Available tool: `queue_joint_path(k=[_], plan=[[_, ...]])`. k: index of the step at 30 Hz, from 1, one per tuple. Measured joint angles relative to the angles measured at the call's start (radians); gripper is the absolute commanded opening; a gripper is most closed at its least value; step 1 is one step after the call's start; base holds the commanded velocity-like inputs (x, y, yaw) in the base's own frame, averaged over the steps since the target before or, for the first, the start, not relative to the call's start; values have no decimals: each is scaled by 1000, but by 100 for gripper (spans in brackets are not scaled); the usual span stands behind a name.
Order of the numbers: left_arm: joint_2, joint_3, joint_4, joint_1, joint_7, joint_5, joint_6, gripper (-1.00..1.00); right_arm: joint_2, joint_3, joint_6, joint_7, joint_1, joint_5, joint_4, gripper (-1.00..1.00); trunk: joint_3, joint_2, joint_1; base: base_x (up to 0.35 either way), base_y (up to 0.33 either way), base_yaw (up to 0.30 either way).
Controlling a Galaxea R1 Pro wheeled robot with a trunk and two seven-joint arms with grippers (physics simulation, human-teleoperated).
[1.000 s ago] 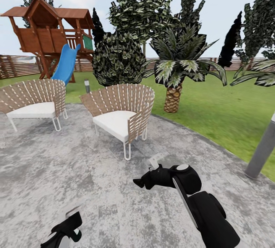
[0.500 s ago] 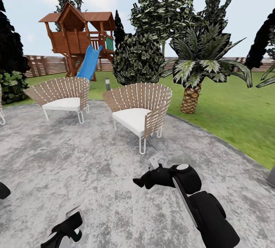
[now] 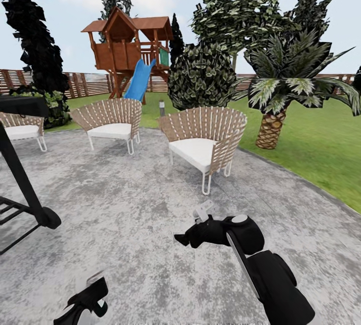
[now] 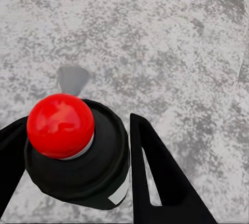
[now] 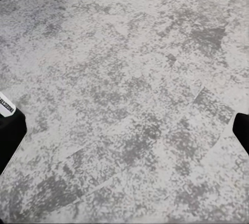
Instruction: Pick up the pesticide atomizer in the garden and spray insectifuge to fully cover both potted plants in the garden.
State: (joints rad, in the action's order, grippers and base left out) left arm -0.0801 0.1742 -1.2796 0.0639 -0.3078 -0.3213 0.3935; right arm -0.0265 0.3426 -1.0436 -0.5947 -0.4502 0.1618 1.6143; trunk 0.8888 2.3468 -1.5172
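My left gripper (image 4: 78, 182) is shut on the pesticide atomizer (image 4: 78, 156), a dark bottle with a red tip (image 4: 60, 124) and a white label edge, held over the grey stone patio (image 4: 171, 37). In the head view that gripper (image 3: 85, 299) sits low at the left, with a whitish piece poking up from it. My right gripper (image 3: 186, 238) hovers above the patio near the middle; its fingers (image 5: 6, 130) stand wide apart, open and with nothing between them. The potted plants are out of view.
Two wicker chairs (image 3: 206, 139) (image 3: 113, 119) with white cushions stand ahead on the patio (image 3: 125, 200), a third (image 3: 20, 127) at far left. A black metal frame (image 3: 25, 185) stands close on the left. Lawn (image 3: 311, 149), a palm (image 3: 273, 124), a playhouse with blue slide (image 3: 135, 59) and a fence (image 3: 80, 83) lie beyond.
The camera has turned left: chairs, palm and playhouse slid right in the picture, the grey post left the right edge, and the black frame came in at the left. Both arms hold their pose.
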Motion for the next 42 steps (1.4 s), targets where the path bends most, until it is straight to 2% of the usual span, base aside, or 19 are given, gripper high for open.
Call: queue_joint_path(k=[7,13,23,42], plan=[[-1,0,0,0,0,0,-1,-100,1,-6,0,-2,0,-1,0,100,0,0,0,-295,200,25],[-2,-1,0,0,0,1,-1,-100,-2,-8,0,0,-10,0,0,100,0,0,0,-237,166,234],[-1,-2,-1,-2,2,-1,-1,-100,-1,5,0,1,-8,0,0,100,0,0,1,-8,6,297],[-1,-2,-1,-2,0,0,-1,-100,-2,5,0,1,-8,1,0,100,0,0,1,0,0,300]])
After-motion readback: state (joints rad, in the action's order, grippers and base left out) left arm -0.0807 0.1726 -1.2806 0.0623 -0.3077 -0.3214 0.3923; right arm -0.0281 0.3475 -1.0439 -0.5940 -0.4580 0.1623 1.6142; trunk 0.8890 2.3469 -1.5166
